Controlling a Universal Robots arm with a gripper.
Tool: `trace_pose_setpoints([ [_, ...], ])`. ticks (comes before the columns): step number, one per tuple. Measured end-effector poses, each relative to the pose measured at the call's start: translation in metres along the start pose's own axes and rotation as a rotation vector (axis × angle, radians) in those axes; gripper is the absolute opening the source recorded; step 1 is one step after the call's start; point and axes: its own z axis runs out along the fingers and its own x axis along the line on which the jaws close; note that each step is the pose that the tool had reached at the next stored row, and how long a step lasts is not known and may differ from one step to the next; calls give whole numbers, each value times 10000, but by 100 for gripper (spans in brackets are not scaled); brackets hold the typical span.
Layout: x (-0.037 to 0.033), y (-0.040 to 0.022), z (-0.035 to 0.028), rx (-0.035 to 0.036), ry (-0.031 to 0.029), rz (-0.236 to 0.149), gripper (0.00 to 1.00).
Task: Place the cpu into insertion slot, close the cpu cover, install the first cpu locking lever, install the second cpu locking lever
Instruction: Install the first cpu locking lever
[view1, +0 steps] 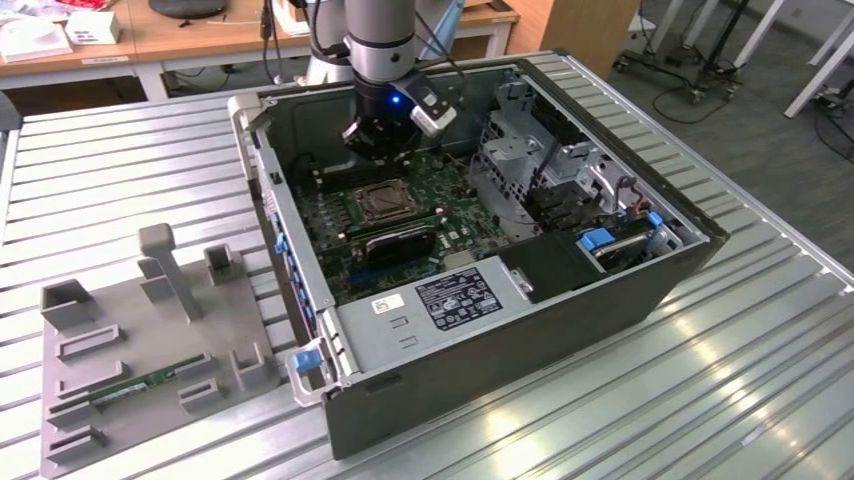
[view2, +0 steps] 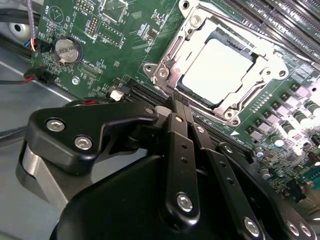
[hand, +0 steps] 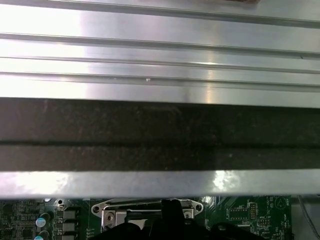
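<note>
The cpu (view2: 215, 70) sits in the insertion slot (view2: 230, 42) with the cpu cover (view2: 170, 55) seemingly lowered over it. In the exterior view's upper middle the gripper (view1: 378, 148) hangs beside them, claw narrow and empty, I think for pushing.

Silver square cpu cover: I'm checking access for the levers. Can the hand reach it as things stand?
Probably yes: the hand hangs inside the open dark computer case, right beside the silver square cpu cover, with nothing between them.

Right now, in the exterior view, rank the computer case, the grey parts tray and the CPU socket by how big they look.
1. computer case
2. grey parts tray
3. CPU socket, clearly the smallest
</note>
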Motion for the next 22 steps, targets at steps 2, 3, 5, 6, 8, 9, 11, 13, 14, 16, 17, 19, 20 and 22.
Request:
trace_pose_setpoints([
  [2, 3, -2, 0, 14, 0, -2, 11],
  [3, 3, -2, 1, 23, -1, -3, 11],
  [5, 3, -2, 1, 45, -1, -4, 11],
  [6, 3, -2, 1, 57, -1, -6, 11],
  [8, 2, -2, 1, 61, 38, -4, 11],
  [9, 0, -2, 2, 62, 86, 0, 11],
  [11, -6, -2, 4, 67, 293, 12, 11],
  [13, -11, -2, 6, 69, 491, 23, 11],
  [14, -11, -2, 5, 71, 502, 24, 11],
  [16, -11, -2, 5, 71, 504, 25, 11],
  [17, -11, -2, 5, 70, 504, 25, 11],
  [19, -11, -3, 6, 70, 504, 24, 11],
  [20, -12, -5, 6, 68, 503, 23, 11],
  [22, -10, -13, 5, 81, 504, 23, 11],
])
